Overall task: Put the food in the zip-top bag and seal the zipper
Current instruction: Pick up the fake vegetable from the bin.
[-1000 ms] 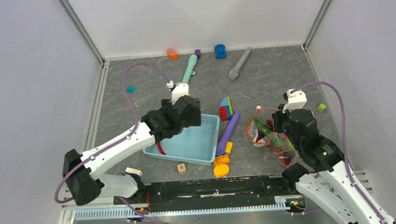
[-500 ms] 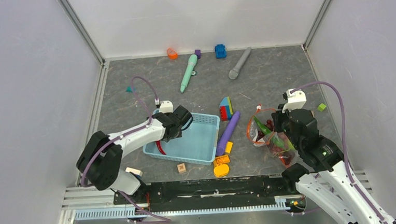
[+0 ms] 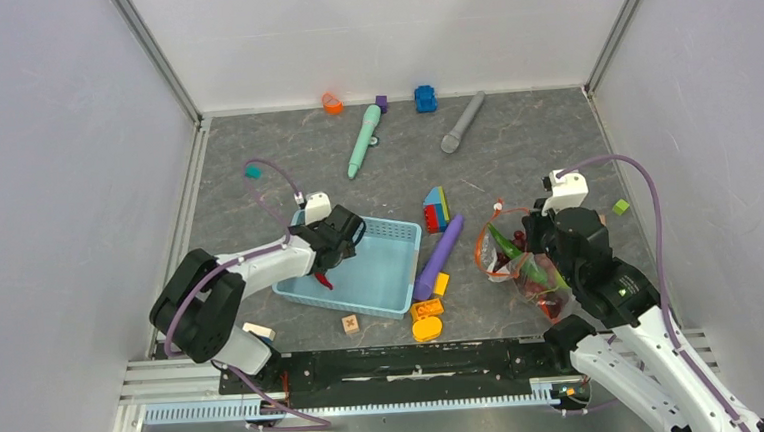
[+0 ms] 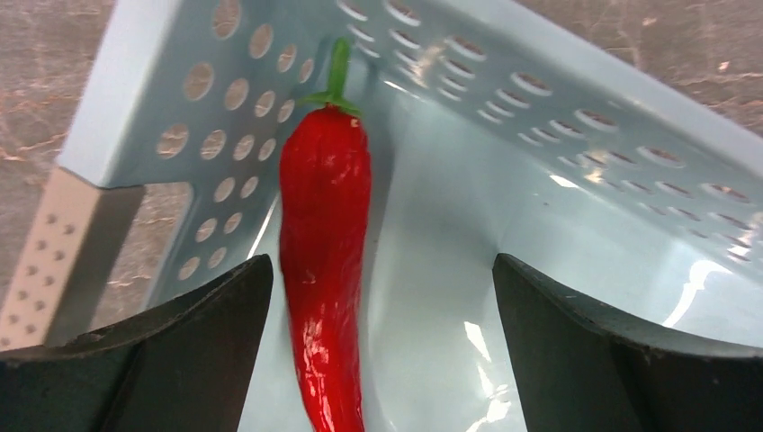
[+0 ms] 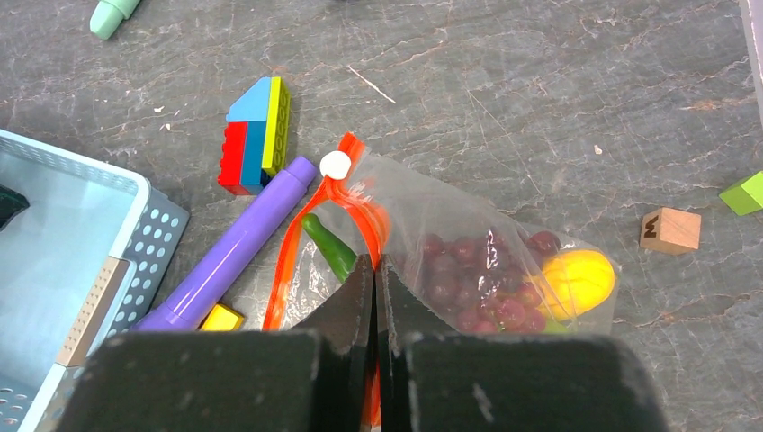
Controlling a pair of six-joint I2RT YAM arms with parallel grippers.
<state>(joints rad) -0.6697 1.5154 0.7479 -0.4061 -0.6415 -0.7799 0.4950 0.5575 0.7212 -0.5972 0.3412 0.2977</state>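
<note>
Legible markings: two single characters, each on a small wooden cube.

Right wrist view: a wooden cube (image 5: 669, 230) lay on the counter (image 5: 558, 81), to the right of the zip-top bag (image 5: 432, 211) and apart from it. Its left side face carried one dark character that read as "M". Top view: a second wooden cube (image 3: 351, 324) sat on the counter just in front of the light-blue basket (image 3: 408, 264). It bore a reddish cross-shaped mark, probably "X", too small to confirm. Nothing else could be read in any view.
</note>
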